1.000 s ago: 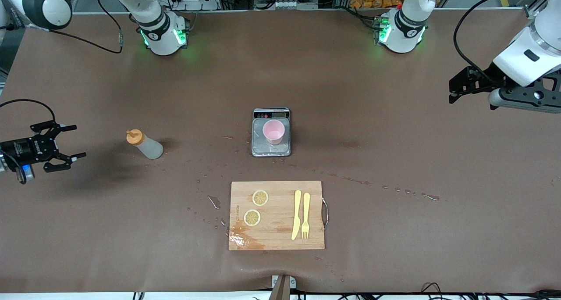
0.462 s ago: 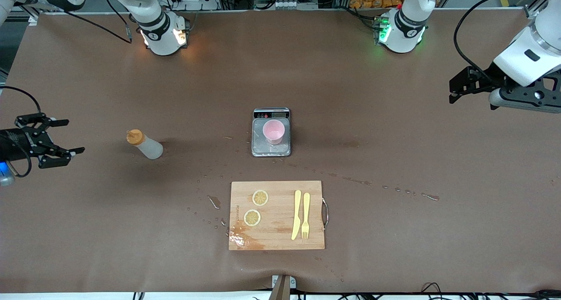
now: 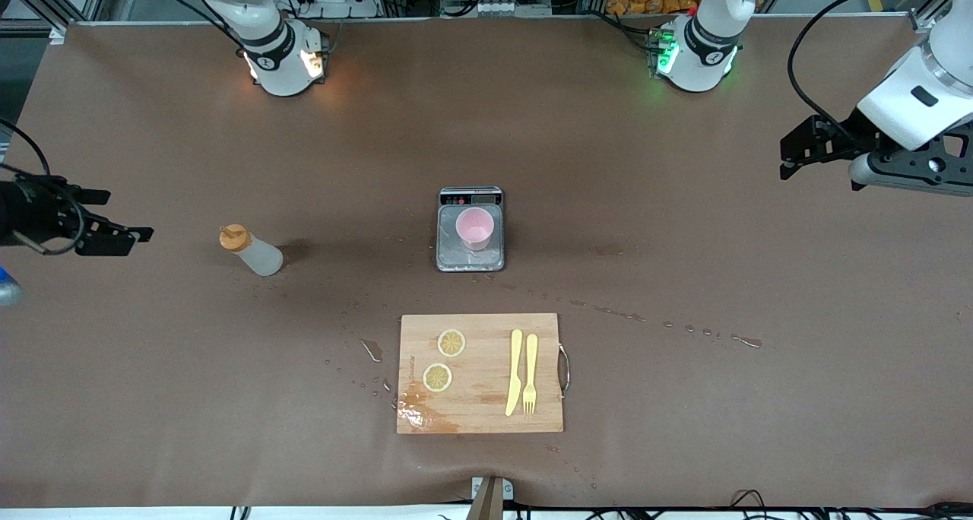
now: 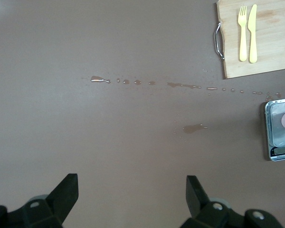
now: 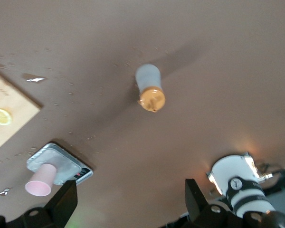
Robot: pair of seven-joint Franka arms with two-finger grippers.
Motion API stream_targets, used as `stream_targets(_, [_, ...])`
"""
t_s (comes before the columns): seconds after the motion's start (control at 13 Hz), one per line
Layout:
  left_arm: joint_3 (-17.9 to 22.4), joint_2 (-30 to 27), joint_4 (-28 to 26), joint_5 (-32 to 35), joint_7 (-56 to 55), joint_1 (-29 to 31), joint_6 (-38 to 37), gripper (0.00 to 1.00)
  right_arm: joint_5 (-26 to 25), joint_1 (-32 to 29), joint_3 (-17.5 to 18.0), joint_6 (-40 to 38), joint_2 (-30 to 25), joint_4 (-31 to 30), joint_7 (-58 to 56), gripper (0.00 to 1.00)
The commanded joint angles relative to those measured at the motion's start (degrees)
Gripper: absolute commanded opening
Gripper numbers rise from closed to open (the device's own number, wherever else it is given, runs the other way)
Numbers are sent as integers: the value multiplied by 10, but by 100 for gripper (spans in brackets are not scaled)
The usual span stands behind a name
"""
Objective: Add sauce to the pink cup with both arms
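Note:
The sauce bottle [image 3: 255,252], whitish with an orange cap, stands on the brown table toward the right arm's end; it also shows in the right wrist view [image 5: 149,88]. The pink cup [image 3: 475,227] stands on the steel scale [image 3: 470,260] at the table's middle and shows in the right wrist view [image 5: 40,183]. My right gripper [image 3: 129,214] is open and empty, in the air at the table's end, apart from the bottle; its jaws [image 5: 130,187] stand wide. My left gripper [image 3: 783,155] is open and empty over the left arm's end [image 4: 133,183].
A wooden cutting board [image 3: 479,410] with two lemon slices [image 3: 451,343], a yellow knife [image 3: 515,372] and fork [image 3: 530,373] lies nearer the front camera than the scale. Water drops [image 3: 684,328] trail across the table. The scale also shows in the left wrist view [image 4: 278,128].
My right gripper has risen at the table's end and turned. The light on the right arm's base went from green to orange. The left arm has not moved.

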Motion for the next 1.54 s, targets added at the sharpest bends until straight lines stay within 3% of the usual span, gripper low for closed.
stream_targets(0.0, [-1,-1,4,13,0,3,-6,100,-65,30,-6,70,-92,-102,-86,100])
stream_targets(0.15, [-1,-1,4,13,0,3,-6,100,-77,37,-6,166,-182,-227,-144,100])
stream_targets(0.31, [-1,-1,4,13,-1,3,-6,100,-81,49,-6,210,-231,-287,-175,100])
stream_targets(0.54, [-1,-1,4,13,-2,3,-6,100,-153,68,-6,215,-237,-275,-217,100])
stream_targets(1.46, [0,-2,4,12,-7,2,-6,100,-141,61,0,206,-244,-279,-247,100])
